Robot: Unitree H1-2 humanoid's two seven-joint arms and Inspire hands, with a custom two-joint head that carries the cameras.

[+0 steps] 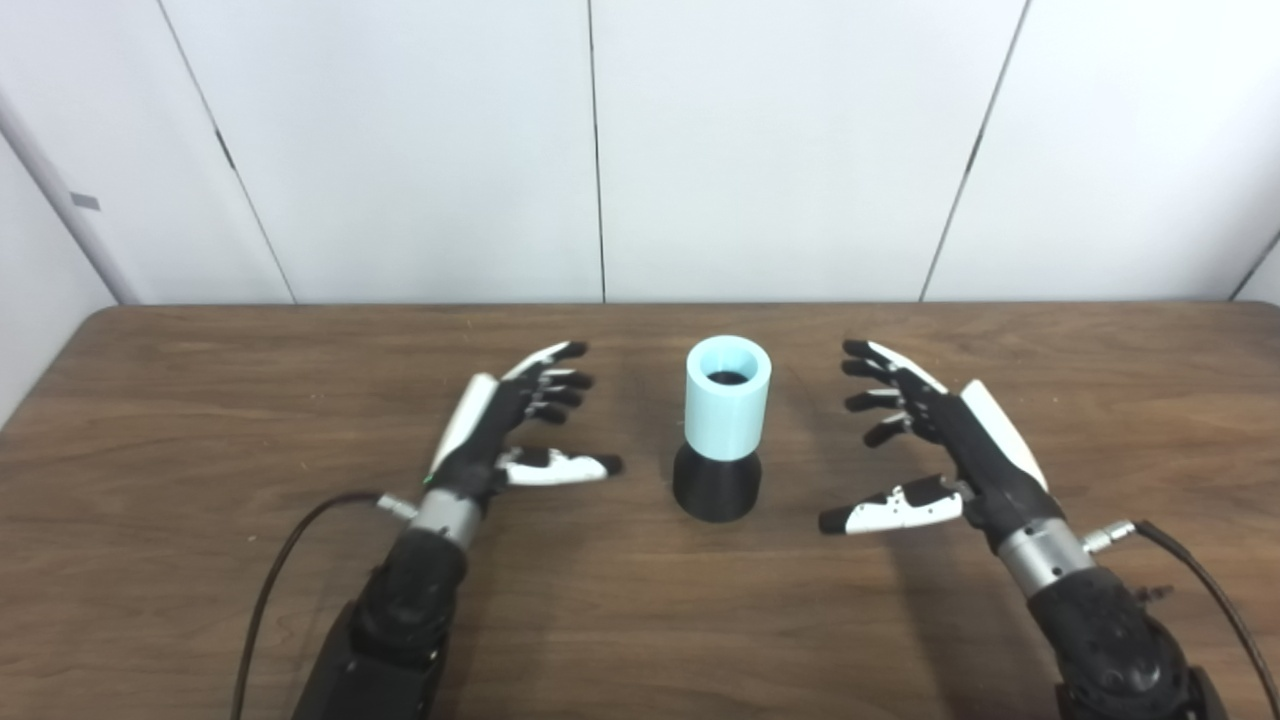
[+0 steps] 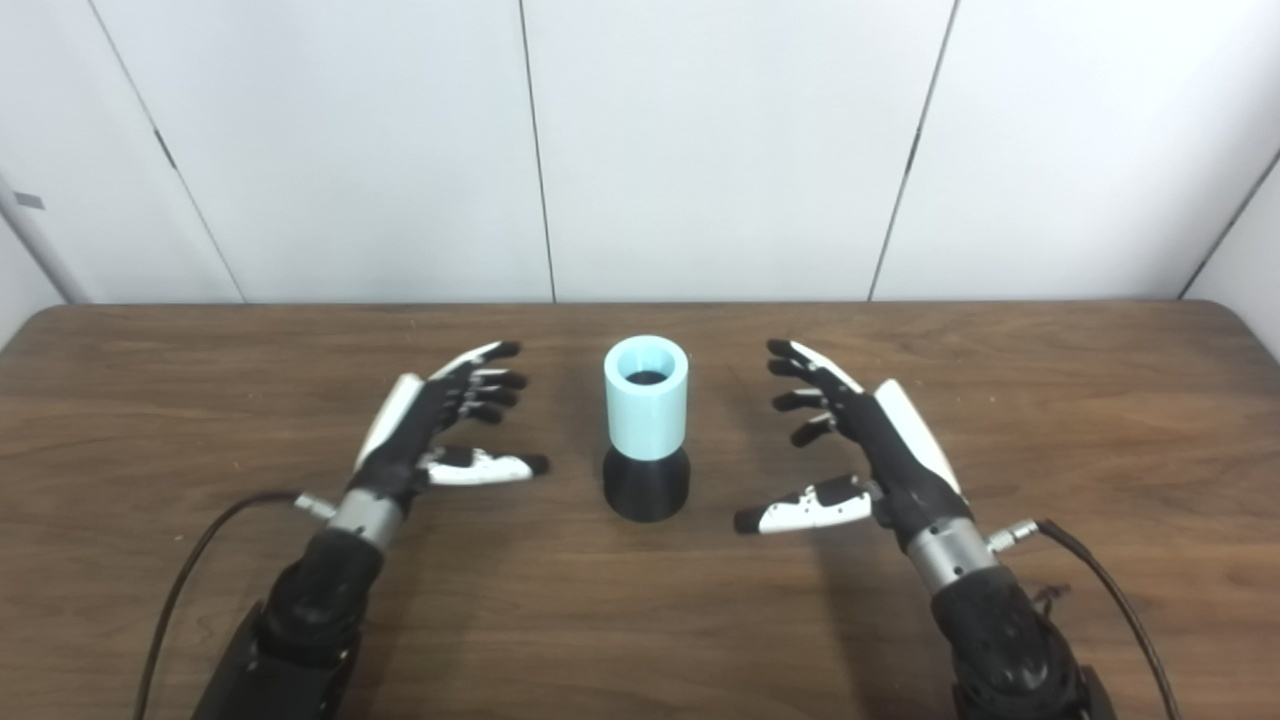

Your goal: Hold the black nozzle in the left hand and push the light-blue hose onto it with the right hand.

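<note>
The black nozzle (image 1: 715,487) stands upright on the brown table (image 1: 200,420), flared base down. The light-blue hose (image 1: 728,398), a short wide tube, sits upright on top of the nozzle, its open end up. My left hand (image 1: 520,425) hovers to the left of them, open and empty, fingers spread toward the pair, apart from it. My right hand (image 1: 925,440) is on the right side, also open and empty, thumb pointing toward the nozzle, not touching. The same scene shows in the right eye view, with the hose (image 2: 646,396) on the nozzle (image 2: 647,487).
White wall panels (image 1: 600,150) rise behind the table's far edge. A cable (image 1: 290,550) runs from my left wrist and another cable (image 1: 1190,570) from my right wrist over the table.
</note>
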